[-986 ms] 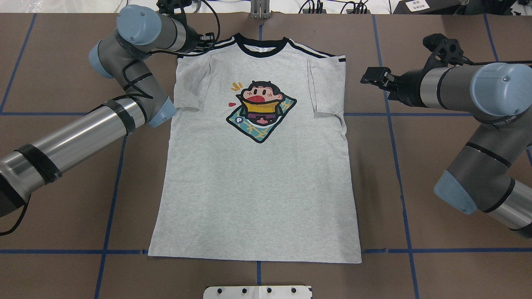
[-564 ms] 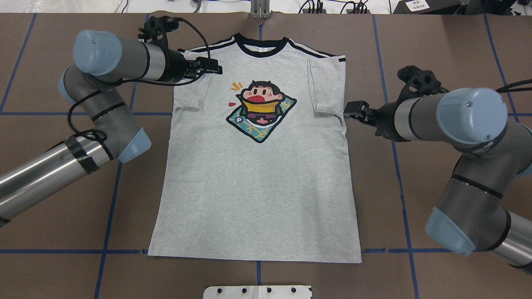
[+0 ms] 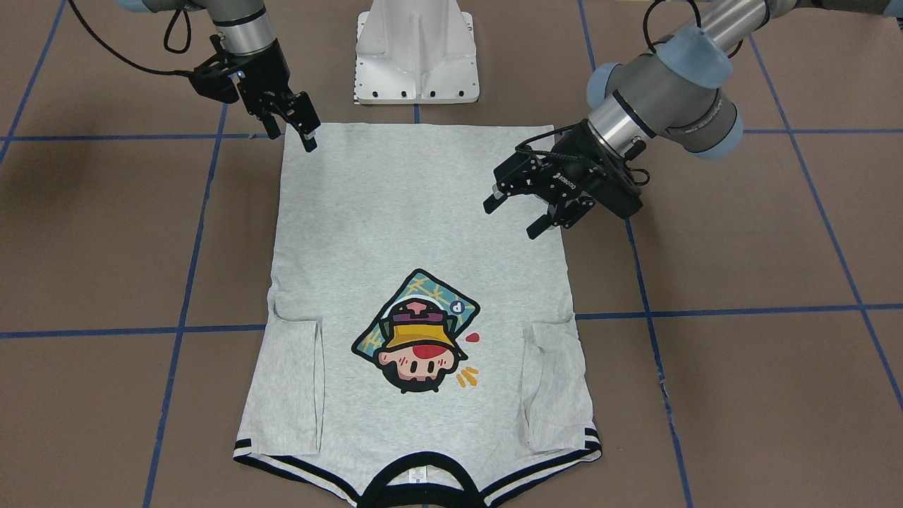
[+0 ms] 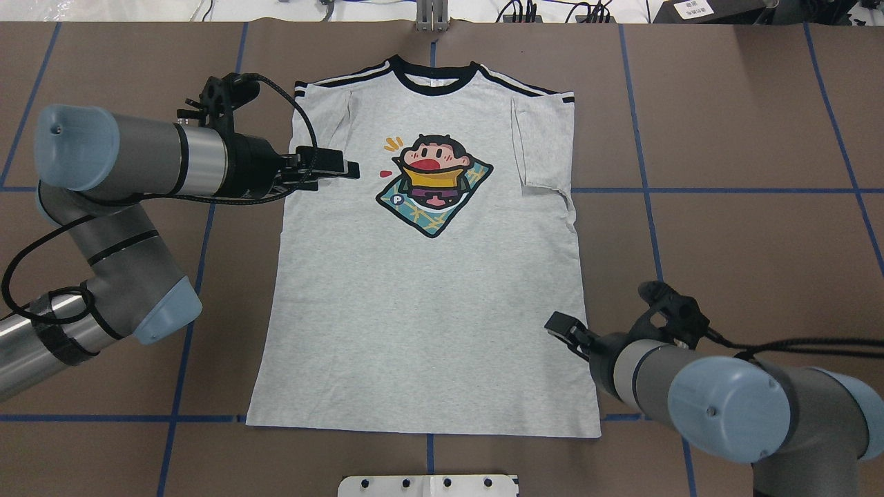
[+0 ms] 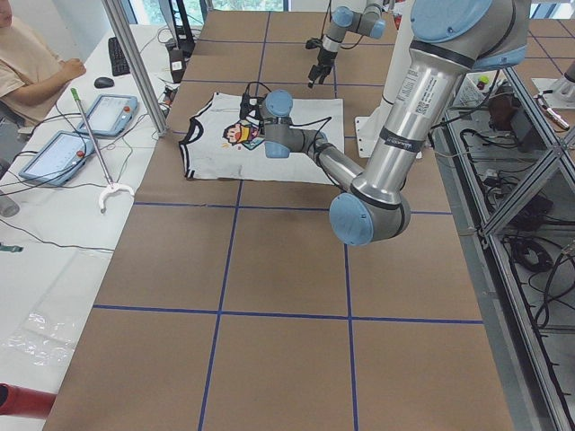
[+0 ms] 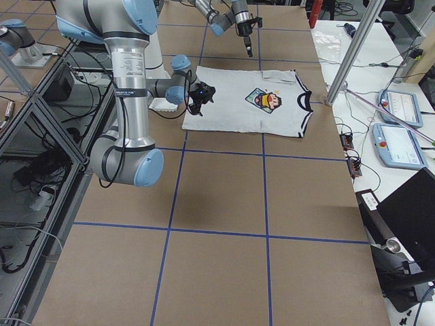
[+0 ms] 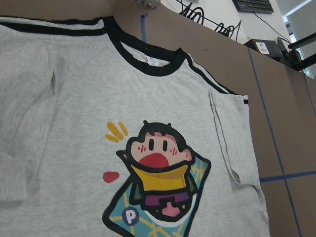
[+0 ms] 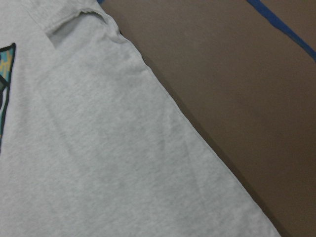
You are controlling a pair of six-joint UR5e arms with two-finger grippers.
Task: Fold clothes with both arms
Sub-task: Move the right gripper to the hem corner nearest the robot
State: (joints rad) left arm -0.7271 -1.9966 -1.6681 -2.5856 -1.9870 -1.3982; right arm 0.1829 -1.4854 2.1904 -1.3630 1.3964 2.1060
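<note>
The light grey T-shirt (image 4: 428, 310) lies flat and face up on the brown table, collar away from the robot, both sleeves folded inward. Its cartoon print (image 4: 434, 183) is near the middle of the left wrist view (image 7: 155, 182). My left gripper (image 4: 345, 169) hovers open over the shirt's left side near the folded sleeve; in the front view (image 3: 511, 220) its fingers are spread with nothing between them. My right gripper (image 3: 293, 137) is open above the shirt's lower right edge near the hem corner (image 4: 556, 324). The right wrist view shows that side edge (image 8: 163, 98) and bare table.
The white pedestal base (image 3: 416, 63) stands just behind the hem. Blue tape lines (image 4: 725, 190) cross the table. A side table with tablets (image 5: 108, 112), a metal pole (image 5: 135, 63) and a seated person (image 5: 27, 63) lies beyond the collar end.
Both arms swung back toward the robot. The left gripper went from the left shoulder to the left sleeve area. The right gripper went from beside the right sleeve to the lower right edge.
</note>
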